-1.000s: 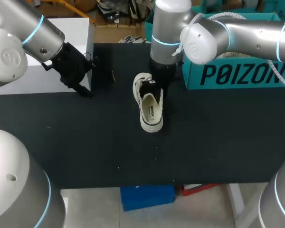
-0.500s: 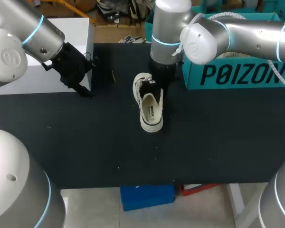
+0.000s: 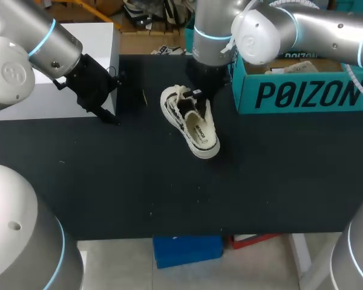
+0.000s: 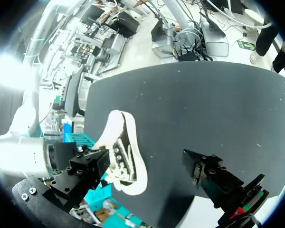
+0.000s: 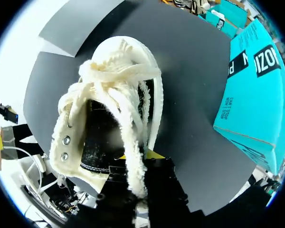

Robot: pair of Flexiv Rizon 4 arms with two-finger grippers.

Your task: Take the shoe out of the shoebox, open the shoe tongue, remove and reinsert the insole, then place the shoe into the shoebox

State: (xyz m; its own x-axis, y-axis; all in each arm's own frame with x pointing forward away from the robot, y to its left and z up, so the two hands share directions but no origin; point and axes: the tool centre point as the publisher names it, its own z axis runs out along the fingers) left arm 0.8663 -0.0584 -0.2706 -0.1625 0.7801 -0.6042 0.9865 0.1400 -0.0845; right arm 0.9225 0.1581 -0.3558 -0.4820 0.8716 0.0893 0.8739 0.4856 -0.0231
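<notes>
Shoe (image 3: pixel 190 124) is out of the shoebox (image 3: pixel 302 90) and sits on the table (image 3: pixel 109 175) just beside it, with its opening facing up and its heel pointing away from the right gripper (image 3: pixel 199 95). The right gripper's fingers are clamped on the fleecy edge of the shoe opening at the toe end. Keep this grip firm and lift the shoe.
</notes>
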